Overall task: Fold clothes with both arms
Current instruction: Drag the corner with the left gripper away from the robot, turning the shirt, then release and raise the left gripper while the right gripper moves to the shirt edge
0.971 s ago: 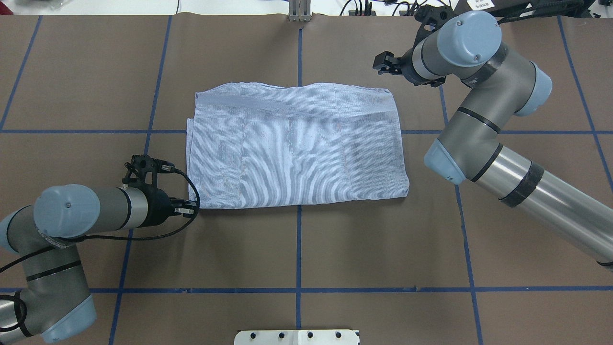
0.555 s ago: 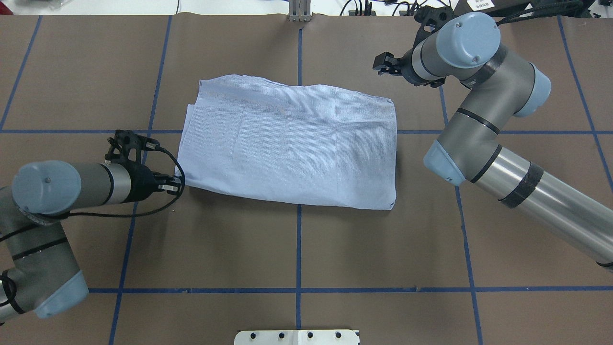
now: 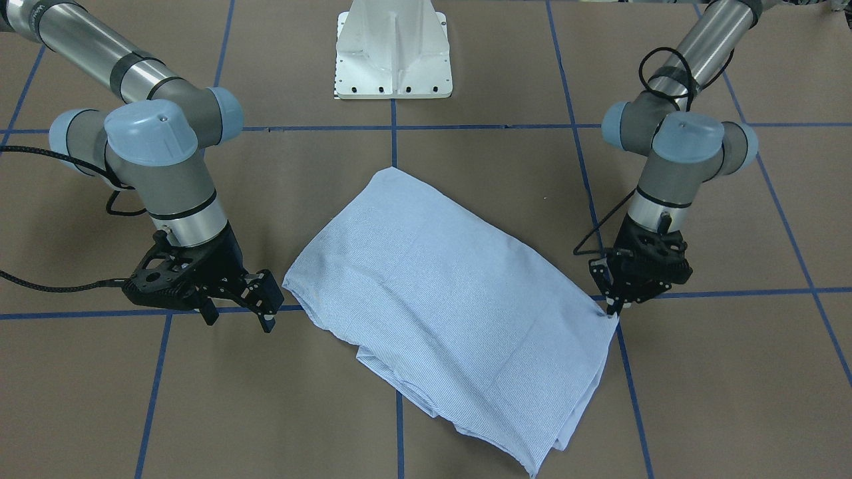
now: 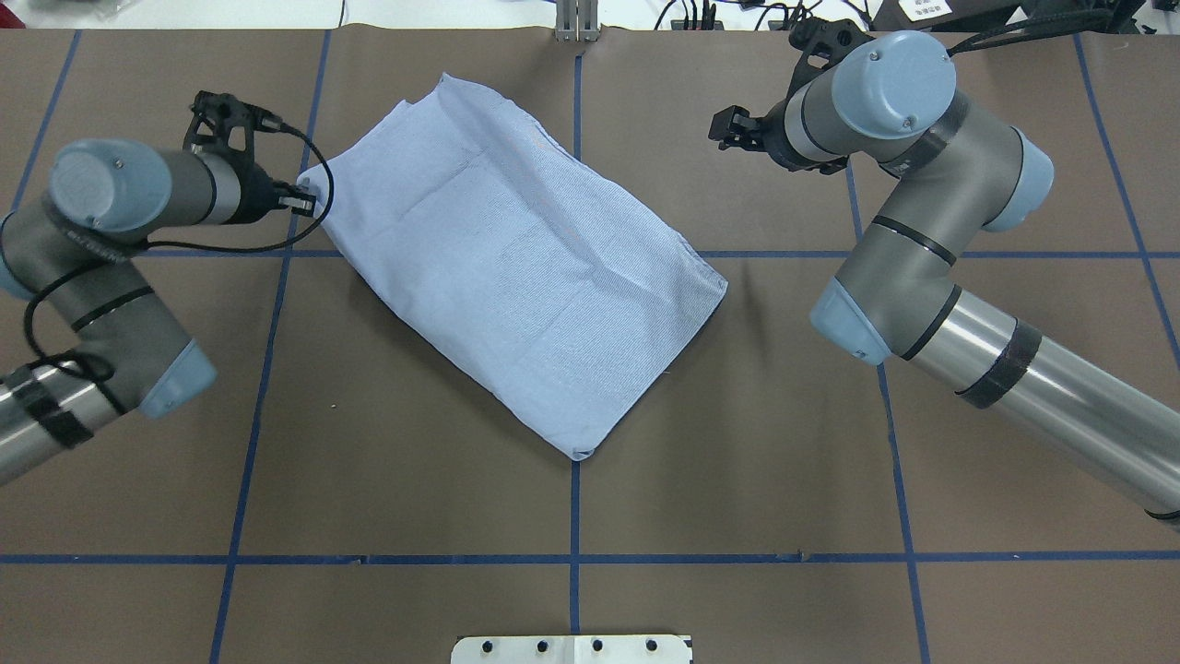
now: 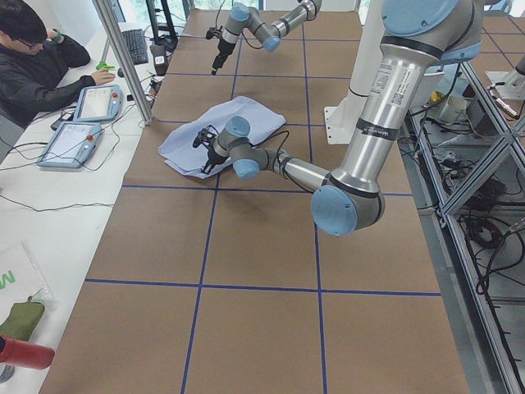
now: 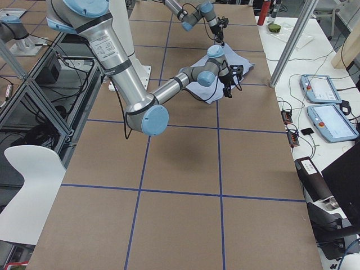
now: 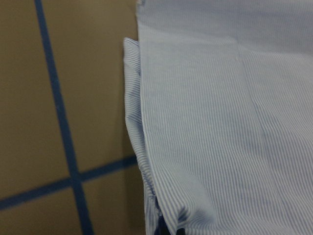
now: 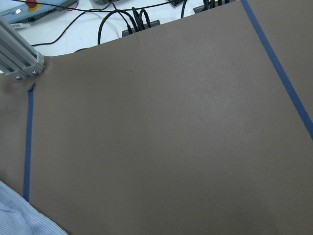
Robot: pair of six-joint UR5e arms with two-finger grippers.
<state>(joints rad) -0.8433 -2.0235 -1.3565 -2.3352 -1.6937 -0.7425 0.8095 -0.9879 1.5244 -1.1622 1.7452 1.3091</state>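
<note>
Front view: the left gripper (image 3: 614,307) is pinched tight on the shirt (image 3: 452,306) at its 3 o'clock corner. I'd drag low and slow so the layers stay stacked. The right gripper (image 3: 241,318) is spread wide and empty, at 9. Overhead: the shirt slants 11-to-5 on the brown table (image 4: 415,480) with its blue tape grid (image 4: 574,516). Left side view: an operator (image 5: 33,57) sits by the pendants (image 5: 90,103).
</note>
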